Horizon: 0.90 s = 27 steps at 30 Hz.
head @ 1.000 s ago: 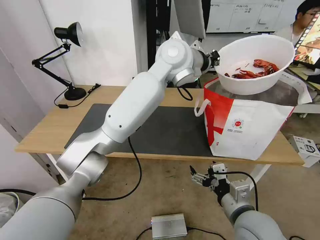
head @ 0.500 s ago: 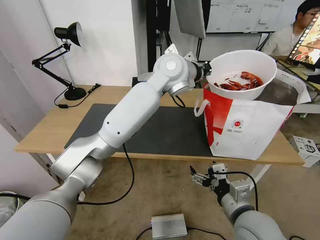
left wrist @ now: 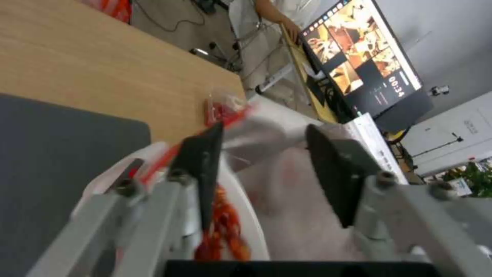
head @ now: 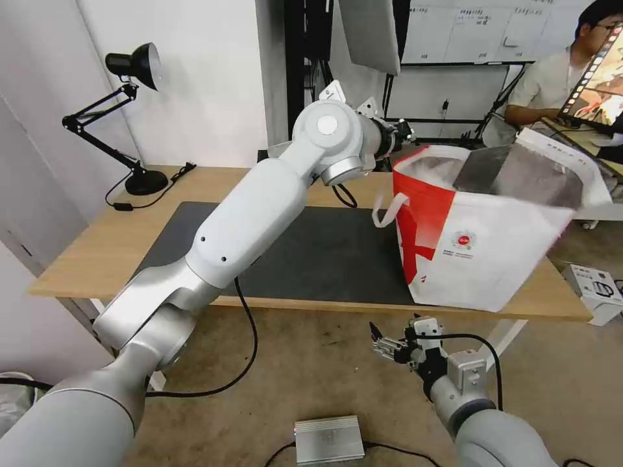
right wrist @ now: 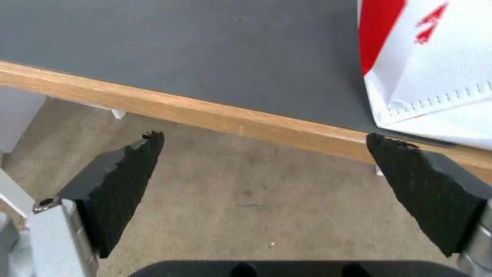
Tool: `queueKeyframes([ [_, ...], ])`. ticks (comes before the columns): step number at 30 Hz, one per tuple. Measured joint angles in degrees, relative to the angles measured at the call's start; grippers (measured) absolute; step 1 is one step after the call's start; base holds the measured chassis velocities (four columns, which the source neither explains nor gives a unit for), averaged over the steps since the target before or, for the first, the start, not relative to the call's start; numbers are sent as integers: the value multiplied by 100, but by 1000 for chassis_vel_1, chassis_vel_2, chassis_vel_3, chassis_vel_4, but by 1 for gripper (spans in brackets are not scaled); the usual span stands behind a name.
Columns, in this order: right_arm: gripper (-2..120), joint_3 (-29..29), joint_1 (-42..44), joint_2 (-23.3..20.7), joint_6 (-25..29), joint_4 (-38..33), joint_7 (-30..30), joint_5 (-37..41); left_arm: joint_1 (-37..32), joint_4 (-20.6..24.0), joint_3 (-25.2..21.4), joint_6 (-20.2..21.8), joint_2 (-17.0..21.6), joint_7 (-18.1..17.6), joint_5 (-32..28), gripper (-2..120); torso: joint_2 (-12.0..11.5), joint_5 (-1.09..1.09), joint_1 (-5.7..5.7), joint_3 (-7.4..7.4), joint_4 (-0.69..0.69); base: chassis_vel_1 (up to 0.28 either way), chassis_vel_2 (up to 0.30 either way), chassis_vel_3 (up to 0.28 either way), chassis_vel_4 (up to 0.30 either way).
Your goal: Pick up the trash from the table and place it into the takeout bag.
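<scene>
Overall light: my room is bright and even, no harsh glare on my table [head: 97,246].
Shadows: soft, dark only under the table edge near my right gripper [right wrist: 261,184].
Motion blur: the takeout bag [head: 493,253] smears along its right edge in my head view.
Left wrist: beyond my left gripper [left wrist: 261,154] the bowl [left wrist: 246,215] and bag are smeared and out of focus.
Right wrist: crisp; my pad texture reads clearly.
Screen: the monitor [left wrist: 359,61] glows brightly.
</scene>
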<state>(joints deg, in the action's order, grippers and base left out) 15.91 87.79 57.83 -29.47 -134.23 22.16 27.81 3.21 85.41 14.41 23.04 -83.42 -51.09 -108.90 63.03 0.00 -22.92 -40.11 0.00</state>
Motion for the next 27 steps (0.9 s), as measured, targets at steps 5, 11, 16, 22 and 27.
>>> queueKeyframes([
  [5, 100, 0, 0, 0, 0, 0, 0, 0, 7, 85, 1, 12, 112, 16, -11, 70, -1, 0, 0, 0, 0, 0, 0, 0, 0],
  [11, 100, 0, 0, 0, 0, 0, 0, 0, -68, 140, 18, 14, 273, 80, -2, 91, -1, -1, 0, 0, 0, 0, 0, 0, 0],
  [16, 100, 0, 0, 0, 0, 0, 0, 0, -162, 294, 18, 13, 434, 94, 5, 100, -1, -1, 0, 0, 0, 0, 0, 0, 0],
  [22, 100, 0, 0, 0, 0, 0, 0, 0, -372, 655, 28, 2, 860, 184, 63, 100, -1, -1, 0, 0, 1, 0, 0, 0, 0],
  [27, 100, 0, 0, 0, 0, 0, 0, 0, -566, 854, 26, -16, 1044, 218, 206, 100, -1, -1, 0, 0, 1, 0, 0, 0, 0],
])
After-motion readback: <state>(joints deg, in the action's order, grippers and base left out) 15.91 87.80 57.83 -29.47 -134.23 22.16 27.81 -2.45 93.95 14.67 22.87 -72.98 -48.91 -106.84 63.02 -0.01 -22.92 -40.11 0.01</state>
